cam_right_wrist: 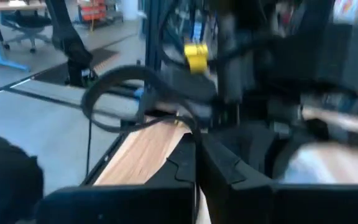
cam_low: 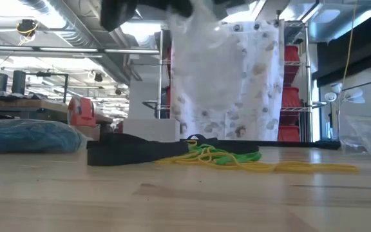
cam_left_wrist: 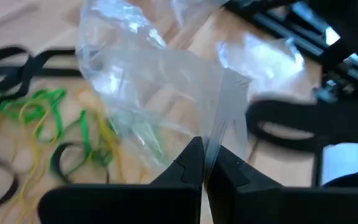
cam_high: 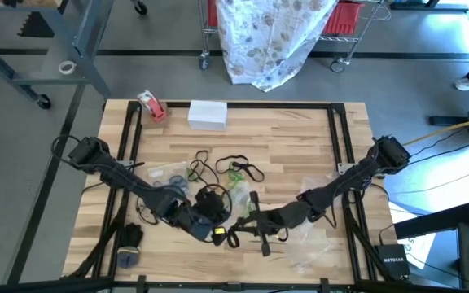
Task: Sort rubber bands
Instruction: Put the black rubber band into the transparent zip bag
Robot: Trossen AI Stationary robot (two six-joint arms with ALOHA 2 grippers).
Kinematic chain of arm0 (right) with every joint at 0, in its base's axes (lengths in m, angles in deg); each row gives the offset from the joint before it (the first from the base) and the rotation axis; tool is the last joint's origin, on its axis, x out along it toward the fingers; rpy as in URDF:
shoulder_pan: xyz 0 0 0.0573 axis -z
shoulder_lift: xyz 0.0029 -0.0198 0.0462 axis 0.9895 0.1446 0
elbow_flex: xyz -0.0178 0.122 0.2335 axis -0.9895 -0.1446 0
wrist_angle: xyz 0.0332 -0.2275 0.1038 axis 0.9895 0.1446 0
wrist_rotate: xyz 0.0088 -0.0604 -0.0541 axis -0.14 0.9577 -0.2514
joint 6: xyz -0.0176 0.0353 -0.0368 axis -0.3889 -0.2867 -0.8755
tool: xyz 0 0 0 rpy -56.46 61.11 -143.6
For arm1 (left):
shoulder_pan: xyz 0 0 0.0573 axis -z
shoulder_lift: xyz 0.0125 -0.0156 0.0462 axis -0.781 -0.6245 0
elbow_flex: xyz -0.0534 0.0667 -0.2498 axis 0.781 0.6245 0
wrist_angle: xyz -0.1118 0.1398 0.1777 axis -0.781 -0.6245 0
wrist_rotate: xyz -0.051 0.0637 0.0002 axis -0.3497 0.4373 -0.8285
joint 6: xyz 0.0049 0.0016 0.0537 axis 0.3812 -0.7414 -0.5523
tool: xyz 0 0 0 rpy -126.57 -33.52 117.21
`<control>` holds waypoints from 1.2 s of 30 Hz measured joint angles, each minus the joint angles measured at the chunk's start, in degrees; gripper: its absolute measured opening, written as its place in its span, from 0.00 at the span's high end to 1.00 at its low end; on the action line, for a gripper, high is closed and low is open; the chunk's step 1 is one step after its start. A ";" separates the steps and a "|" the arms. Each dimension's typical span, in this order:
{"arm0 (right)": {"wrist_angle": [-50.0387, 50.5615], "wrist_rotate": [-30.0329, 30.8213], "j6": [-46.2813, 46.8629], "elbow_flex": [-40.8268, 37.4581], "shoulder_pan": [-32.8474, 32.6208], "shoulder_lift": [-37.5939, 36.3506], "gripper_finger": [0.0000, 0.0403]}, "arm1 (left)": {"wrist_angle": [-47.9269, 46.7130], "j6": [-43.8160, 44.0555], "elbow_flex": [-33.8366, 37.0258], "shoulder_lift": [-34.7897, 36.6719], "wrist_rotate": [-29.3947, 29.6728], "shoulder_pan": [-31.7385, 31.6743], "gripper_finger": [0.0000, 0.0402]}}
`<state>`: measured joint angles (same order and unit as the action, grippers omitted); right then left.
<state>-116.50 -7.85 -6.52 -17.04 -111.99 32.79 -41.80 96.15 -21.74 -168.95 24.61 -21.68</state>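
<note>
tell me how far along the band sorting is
Early, it seems. Only the blue bands look sorted so far: black, green and yellow rubber bands lie mixed in a tangle at mid-table. In hand: the left gripper is shut on a clear plastic bag, the right gripper on a black band. The whole pile is left.

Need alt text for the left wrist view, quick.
The left gripper, shut, pinches a clear plastic bag held up over the wooden table. Green, yellow and black rubber bands lie loose below.
</note>
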 joint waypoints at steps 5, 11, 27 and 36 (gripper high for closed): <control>-3.30 -2.03 -6.26 0.07 0.02 0.26 0.98 | 2.84 -1.27 -0.02 0.00 0.02 -0.76 1.00; -5.64 -5.13 -20.49 0.24 0.07 2.40 0.98 | 3.86 -1.27 -0.02 0.00 -0.14 -1.40 1.00; -2.78 -2.93 -36.76 0.24 1.55 2.80 0.98 | 6.68 -2.45 -0.09 0.00 -3.76 -1.25 1.00; 5.85 3.78 -39.69 0.32 1.31 2.80 0.98 | 6.80 -2.41 -0.09 0.00 -4.64 -1.12 1.00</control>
<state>-110.65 -4.07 -46.20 -16.72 -110.69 35.59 -35.00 93.73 -21.83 -168.95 19.97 -22.80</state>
